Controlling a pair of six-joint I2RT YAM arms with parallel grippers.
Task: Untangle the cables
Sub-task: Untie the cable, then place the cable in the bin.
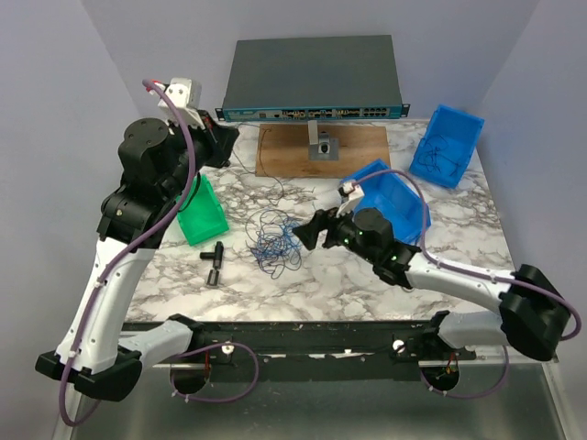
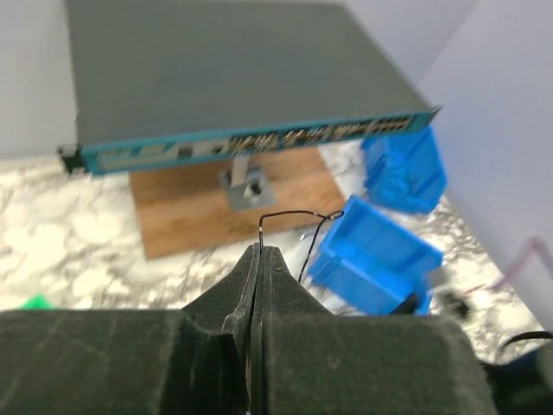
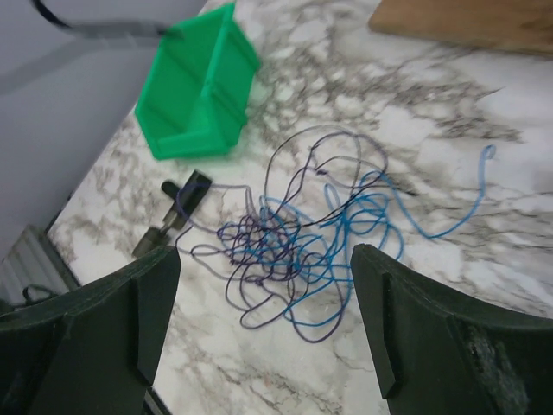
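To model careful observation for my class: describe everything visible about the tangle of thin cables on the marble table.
The cables are hair-thin blue and dark purple-black wires, knotted into a loose, looping bundle lying flat on the marble table, with stray loops trailing outward. One dark strand rises to the shut left claw, which pinches it. The open right claw is poised close beside the bundle; contact is unclear.

A white-and-grey marble-patterned worktop (image 1: 468, 229) stands enclosed by plain, pale lavender-grey walls: a left wall (image 1: 55, 82), a back wall (image 1: 303, 16) and a right wall (image 1: 550, 73). A black rail (image 1: 312, 337) runs along its near edge, with a dull grey surface (image 1: 321, 412) below. The light is soft and even.
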